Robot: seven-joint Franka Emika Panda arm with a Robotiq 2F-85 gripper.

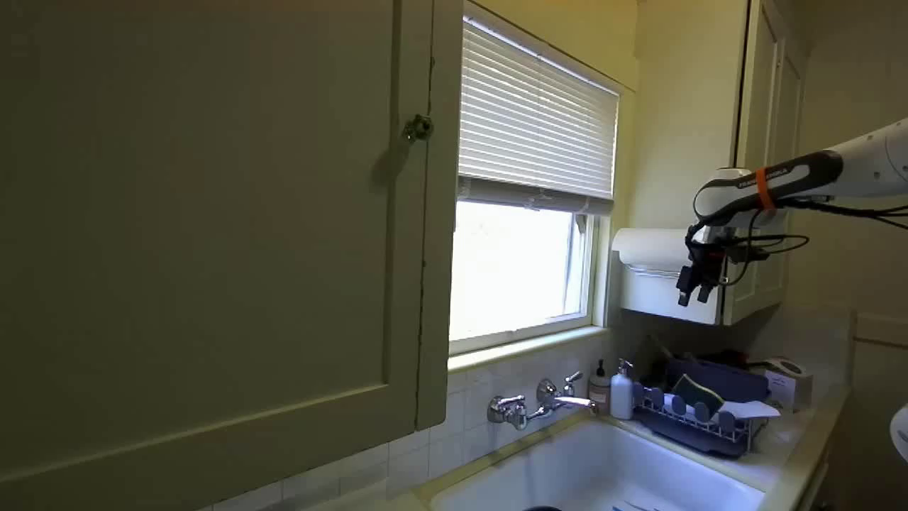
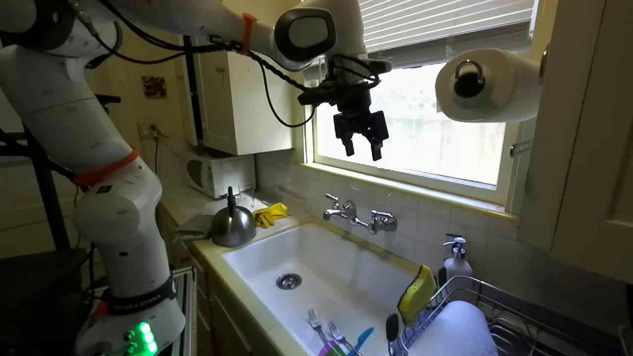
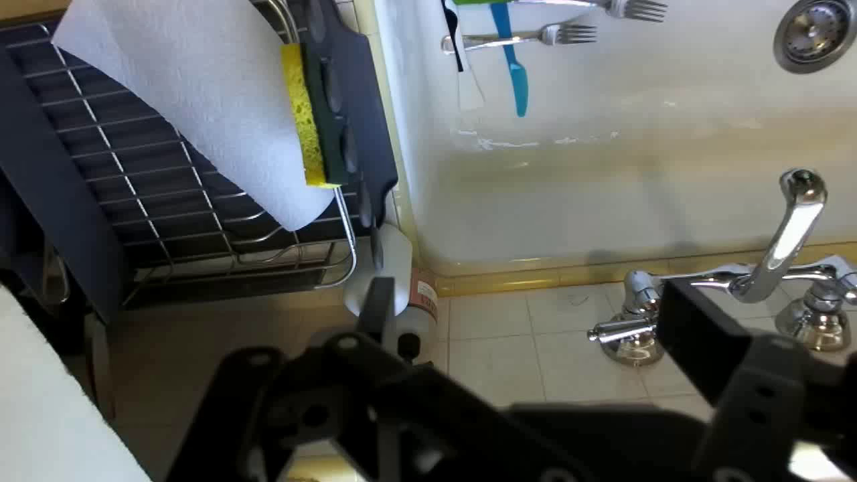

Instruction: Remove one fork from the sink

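Gripper (image 2: 363, 150): While its 2 fingers are standing apart, tips pointing down, it is hanging higher than the tap (image 2: 341, 214) and well apart from the forks (image 3: 550, 33).
Arm (image 2: 106, 123): it is showing in both exterior views, orange bands (image 2: 248, 33) circling it.
Forks: 2 are lying side by side on the floor of the sink (image 2: 341, 272), at the end by the dish rack (image 3: 367, 87) — tines pointing toward the drain (image 2: 289, 281).
Blue knife (image 3: 519, 87): it is crossing the handle of the fork nearer the tiled wall (image 3: 489, 355); which piece is resting on top, I cannot tell.
Tap: its chrome spout is reaching over the sink from between 2 handles.
Dish rack: it is standing just beside the sink, with white paper (image 3: 201, 100) lying across it and a yellow-and-green sponge (image 3: 304, 120) leaning at its rim.
Bottles (image 1: 622, 397): 2 are standing between the tap and the dish rack — a white pump bottle and another with a brownish label (image 3: 423, 298).
Kettle (image 2: 233, 227): it is standing past the drain end of the sink, just beside a crumpled yellow bundle (image 2: 271, 215).
Window (image 2: 410, 118): its pane is glowing white, a blind (image 1: 539, 121) covering its upper part.
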